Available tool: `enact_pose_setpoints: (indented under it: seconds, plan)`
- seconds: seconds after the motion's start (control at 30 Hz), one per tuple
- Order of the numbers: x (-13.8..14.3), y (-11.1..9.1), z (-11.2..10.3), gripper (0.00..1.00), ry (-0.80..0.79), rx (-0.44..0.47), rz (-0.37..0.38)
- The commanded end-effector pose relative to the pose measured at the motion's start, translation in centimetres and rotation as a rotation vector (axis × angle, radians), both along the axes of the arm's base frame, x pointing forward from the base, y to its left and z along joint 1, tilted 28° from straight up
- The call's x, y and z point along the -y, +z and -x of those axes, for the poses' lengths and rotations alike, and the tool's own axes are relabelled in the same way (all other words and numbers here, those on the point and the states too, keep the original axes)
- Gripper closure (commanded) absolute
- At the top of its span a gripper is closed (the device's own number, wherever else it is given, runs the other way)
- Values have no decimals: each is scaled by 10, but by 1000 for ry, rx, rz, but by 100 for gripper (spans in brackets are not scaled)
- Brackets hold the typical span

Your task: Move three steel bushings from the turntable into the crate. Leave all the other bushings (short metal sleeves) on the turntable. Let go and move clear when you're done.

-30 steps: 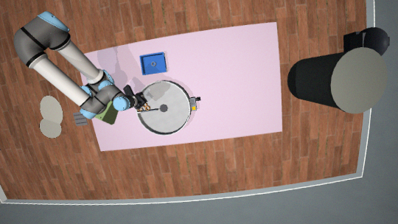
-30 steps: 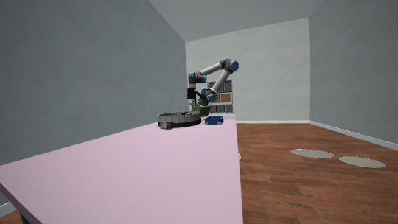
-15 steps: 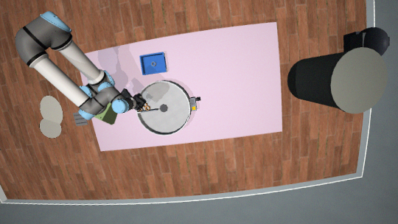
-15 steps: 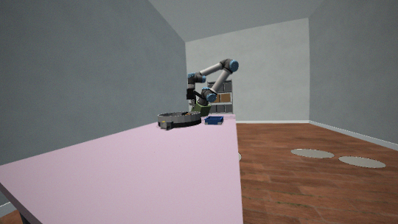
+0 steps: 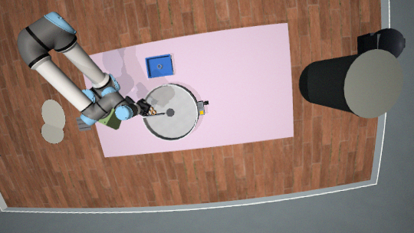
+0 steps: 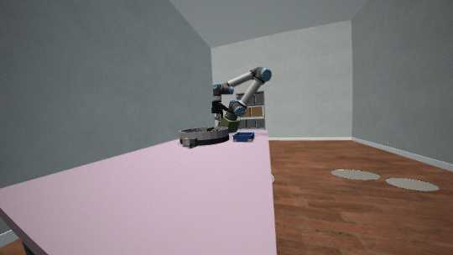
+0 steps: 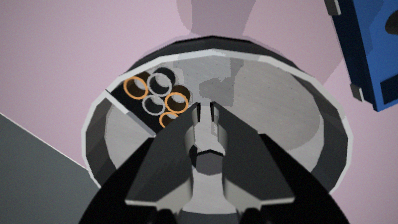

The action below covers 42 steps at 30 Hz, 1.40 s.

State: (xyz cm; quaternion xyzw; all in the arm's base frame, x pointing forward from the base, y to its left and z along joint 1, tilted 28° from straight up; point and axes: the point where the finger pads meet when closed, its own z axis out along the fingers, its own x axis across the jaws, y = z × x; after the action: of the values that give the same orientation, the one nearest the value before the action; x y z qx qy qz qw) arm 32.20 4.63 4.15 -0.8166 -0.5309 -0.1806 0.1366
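My gripper is nearly closed on nothing over the turntable, bushings at its ten o'clock in the wrist view.

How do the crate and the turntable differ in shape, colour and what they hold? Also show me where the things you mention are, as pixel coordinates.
The crate [image 5: 169, 71] [image 6: 243, 137] is rectangular; the turntable [image 5: 183, 124] [image 6: 205, 136] [image 7: 280, 80] is round. The crate is blue, while the turntable is grey with a dark lower edge. The crate holds one bushing [image 5: 158, 67]; the turntable has a cluster of orange-rimmed and grey-rimmed bushings. Both have raised walls and sit on the pink tabletop [image 5: 245, 77] [image 6: 159, 193] [image 7: 50, 65].
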Motion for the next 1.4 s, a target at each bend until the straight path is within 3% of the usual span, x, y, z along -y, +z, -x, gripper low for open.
enact_pose_setpoints:
  seconds: [0.0,1.37]
  plan:
    - [4,-2,2,94,53,28,4]
    - [23,-15,15,94,355,183,42]
